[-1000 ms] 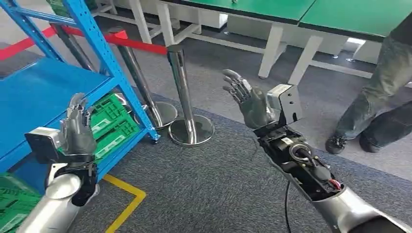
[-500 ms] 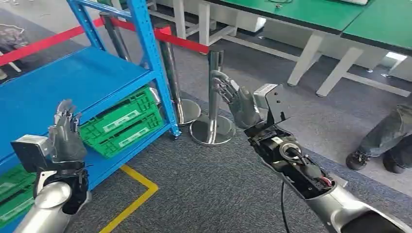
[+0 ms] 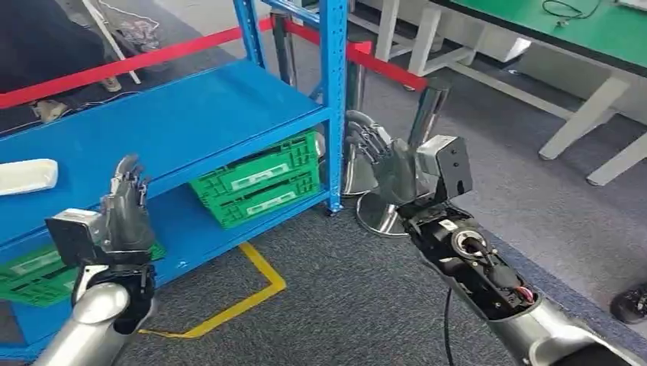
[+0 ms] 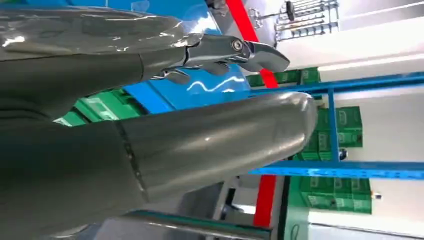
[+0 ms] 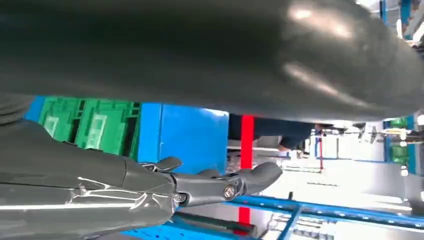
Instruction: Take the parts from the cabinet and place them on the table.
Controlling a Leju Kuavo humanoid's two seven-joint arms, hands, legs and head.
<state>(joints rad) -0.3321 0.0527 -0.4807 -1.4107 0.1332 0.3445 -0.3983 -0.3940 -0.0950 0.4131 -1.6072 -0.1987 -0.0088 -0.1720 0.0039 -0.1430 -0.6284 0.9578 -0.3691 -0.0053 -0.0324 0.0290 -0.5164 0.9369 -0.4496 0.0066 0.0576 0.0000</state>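
Both hands are raised before the blue cabinet [image 3: 191,114], fingers spread and nothing held: the left hand [image 3: 126,210] near the shelf edge, the right hand [image 3: 385,156] beside the corner post. A white object, possibly a part [image 3: 27,175], lies on the shelf. Green crates [image 3: 259,179] are stowed beneath; steel stanchions [image 3: 427,114] carrying red tape stand behind.

A red belt barrier [image 3: 122,65] runs between shiny metal stanchion posts [image 3: 425,122] on grey carpet [image 3: 343,297], which carries a yellow tape line [image 3: 252,293], beside green-topped white-legged workbenches [image 3: 587,30].
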